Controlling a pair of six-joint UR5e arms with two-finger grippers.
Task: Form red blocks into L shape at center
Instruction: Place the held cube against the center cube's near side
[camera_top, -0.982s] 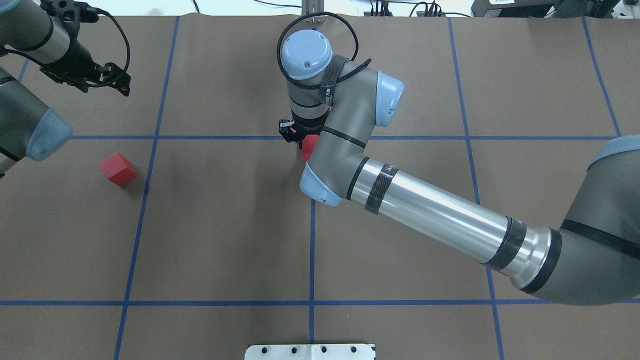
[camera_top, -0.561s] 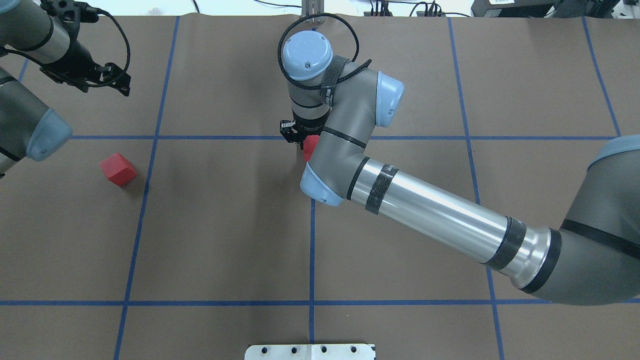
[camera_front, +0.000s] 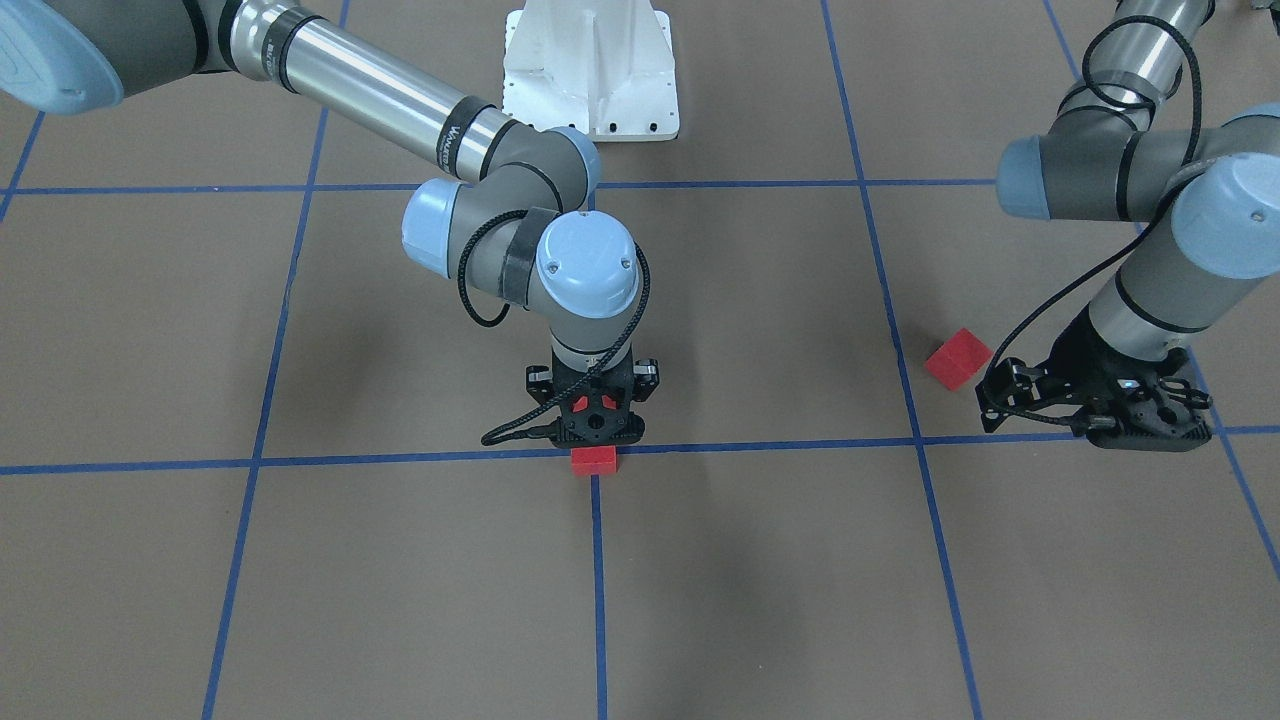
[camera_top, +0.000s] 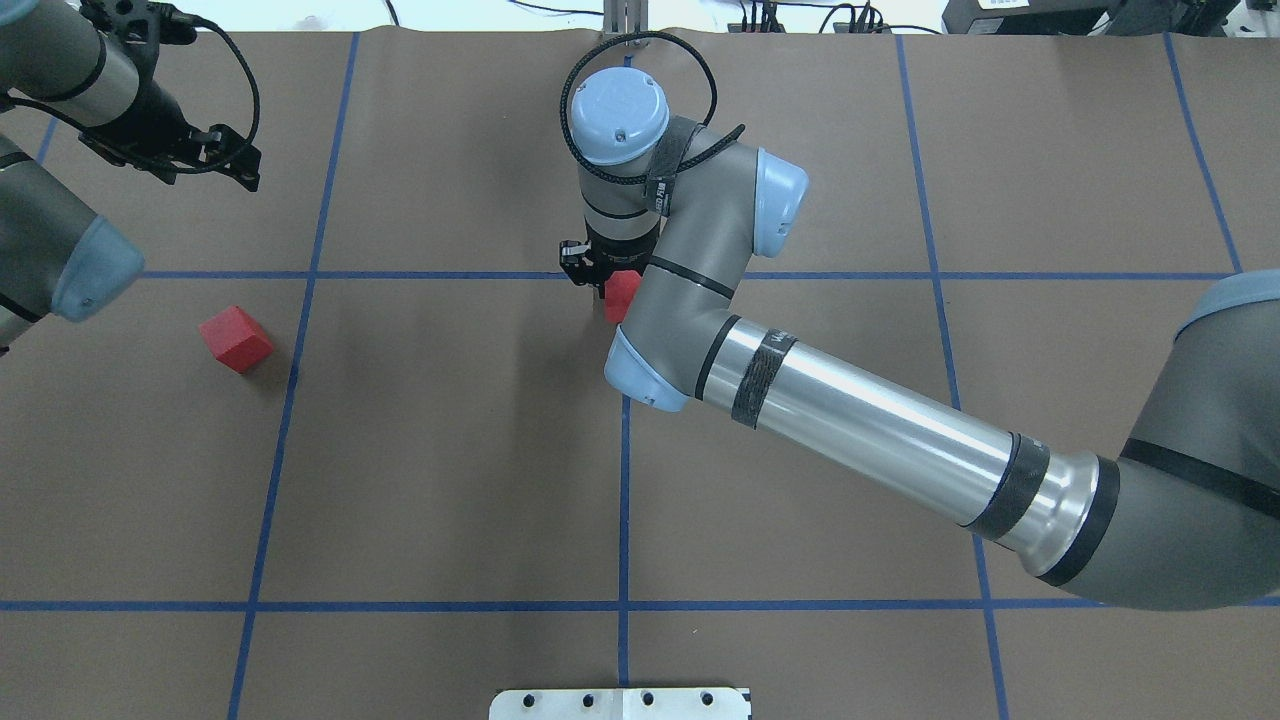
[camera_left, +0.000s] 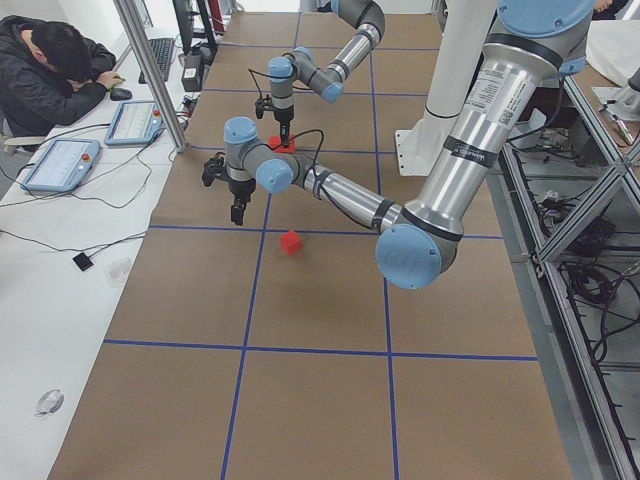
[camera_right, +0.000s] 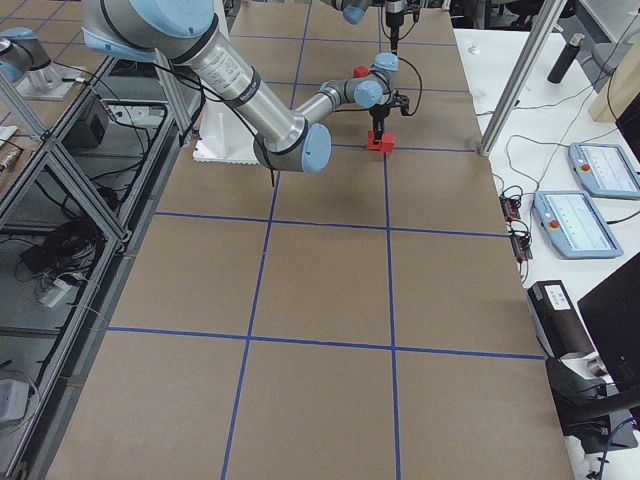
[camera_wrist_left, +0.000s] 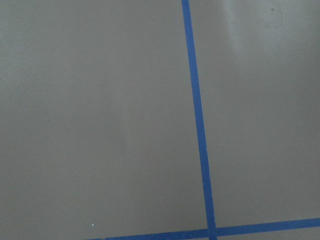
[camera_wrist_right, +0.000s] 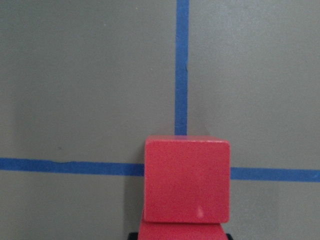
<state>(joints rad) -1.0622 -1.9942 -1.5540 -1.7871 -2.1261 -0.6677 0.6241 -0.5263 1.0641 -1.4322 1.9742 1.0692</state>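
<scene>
My right gripper (camera_front: 598, 425) points straight down at the center crossing of the blue tape lines, which the blocks cover. It is shut on a red block (camera_wrist_right: 180, 231), also showing in the overhead view (camera_top: 620, 290). That block touches a second red block (camera_front: 594, 460) lying on the crossing, large in the right wrist view (camera_wrist_right: 187, 180). The third red block (camera_top: 235, 340) lies alone at the left, at the right in the front view (camera_front: 957, 358). My left gripper (camera_top: 235, 165) hovers open and empty beyond it, and its wrist view shows only table and tape.
My right forearm (camera_top: 880, 430) stretches across the table's right half. The white base plate (camera_top: 620, 703) sits at the near edge. A person (camera_left: 50, 70) sits at a side desk with tablets, off the table.
My right wrist has dipped very slightly over the center. The blocks and the left arm have not moved.
</scene>
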